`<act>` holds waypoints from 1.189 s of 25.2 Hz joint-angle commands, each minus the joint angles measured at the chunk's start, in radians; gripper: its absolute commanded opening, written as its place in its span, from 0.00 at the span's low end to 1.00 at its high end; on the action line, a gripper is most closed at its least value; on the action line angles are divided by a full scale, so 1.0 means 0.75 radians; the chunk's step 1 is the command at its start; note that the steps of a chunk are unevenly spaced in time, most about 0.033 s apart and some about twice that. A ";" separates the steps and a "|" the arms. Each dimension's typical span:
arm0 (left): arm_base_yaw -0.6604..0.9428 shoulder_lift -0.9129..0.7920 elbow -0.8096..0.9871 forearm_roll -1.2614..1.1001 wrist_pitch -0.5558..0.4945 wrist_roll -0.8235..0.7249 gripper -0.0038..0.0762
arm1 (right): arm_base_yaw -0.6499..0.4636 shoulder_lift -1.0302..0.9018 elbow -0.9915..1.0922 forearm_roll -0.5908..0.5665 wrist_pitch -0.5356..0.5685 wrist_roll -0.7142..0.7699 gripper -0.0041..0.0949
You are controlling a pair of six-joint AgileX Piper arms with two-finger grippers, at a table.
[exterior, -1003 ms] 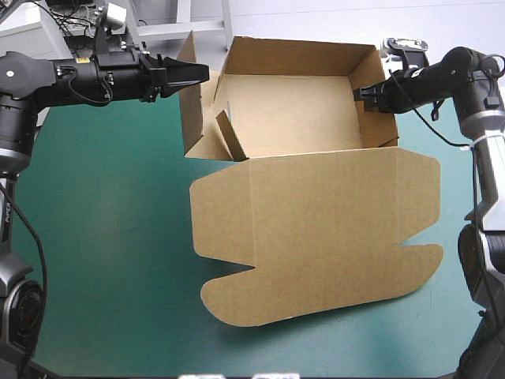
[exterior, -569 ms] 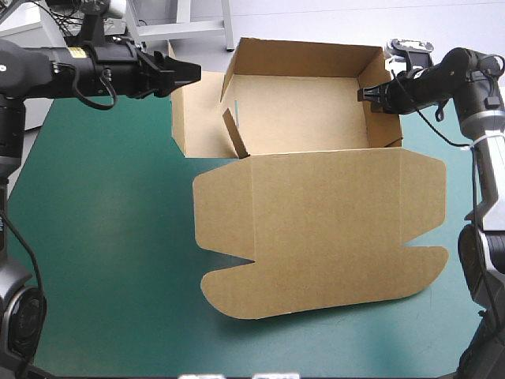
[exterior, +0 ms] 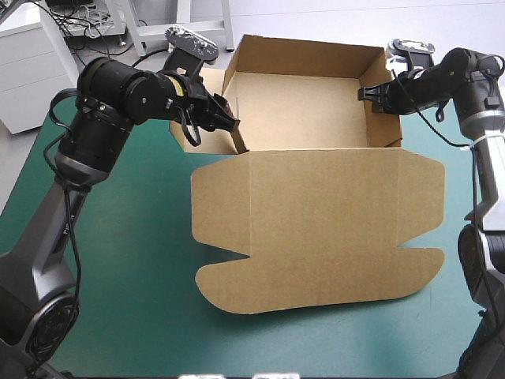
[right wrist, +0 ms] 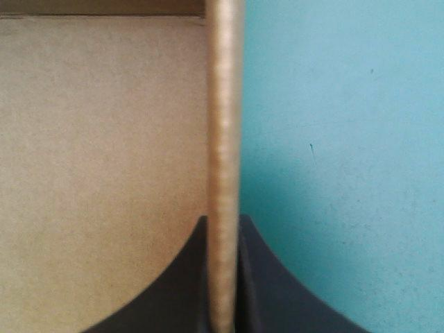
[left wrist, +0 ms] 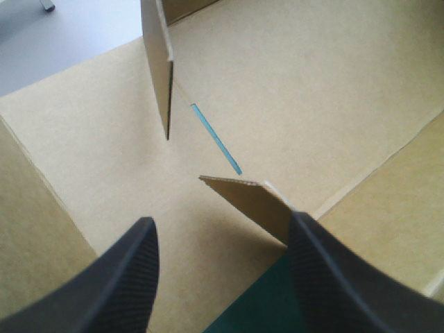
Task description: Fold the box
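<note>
Black left gripper (exterior: 227, 120) at upper left, jaws spread, points at the box's (exterior: 300, 118) loose corner flap (exterior: 235, 134), likely to tuck it. Box sits upper centre, lid (exterior: 316, 221) flat below. Right gripper (exterior: 364, 93) clamps the right wall (exterior: 384, 110), presumably bracing.

The box (exterior: 304, 118) stands toward the table's (exterior: 110, 268) far edge, its lid (exterior: 316, 229) lying flat on the near side. The left gripper (exterior: 227, 120) is at the tray's near-left corner, its fingers (left wrist: 132, 277) apart around a small inner flap (left wrist: 250, 198) (just beside one finger). The right gripper (exterior: 364, 93) pinches the right wall (right wrist: 223, 104).
</note>
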 commanded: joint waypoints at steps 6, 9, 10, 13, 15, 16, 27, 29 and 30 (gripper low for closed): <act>-0.061 -0.114 -0.164 0.112 -0.157 -0.050 0.54 | -0.002 -0.075 -0.032 0.011 -0.031 0.005 0.03; -0.056 -0.159 -0.267 0.216 -0.128 -0.069 0.54 | -0.002 -0.075 -0.032 0.011 -0.001 -0.001 0.03; -0.056 -0.169 -0.273 0.328 -0.079 -0.094 0.54 | -0.002 -0.078 -0.032 0.011 0.001 -0.003 0.03; -0.024 -0.168 -0.273 0.405 0.029 -0.108 0.54 | -0.002 -0.087 -0.032 0.011 0.001 -0.004 0.03; 0.019 -0.168 -0.273 0.318 0.042 -0.102 0.54 | -0.002 -0.092 -0.032 0.016 0.002 -0.004 0.03; 0.046 -0.168 -0.273 0.280 0.046 -0.098 0.54 | -0.002 -0.099 -0.032 0.016 0.008 -0.007 0.03; 0.459 -0.230 -0.273 0.183 0.070 -0.069 0.54 | -0.002 -0.134 -0.032 0.004 0.037 -0.007 0.03; 0.549 -0.249 -0.247 0.130 0.056 -0.069 0.54 | -0.002 -0.134 -0.032 0.018 0.038 -0.014 0.03; 0.599 -0.263 -0.213 0.078 0.040 -0.069 0.54 | -0.002 -0.137 -0.032 0.030 0.040 -0.018 0.03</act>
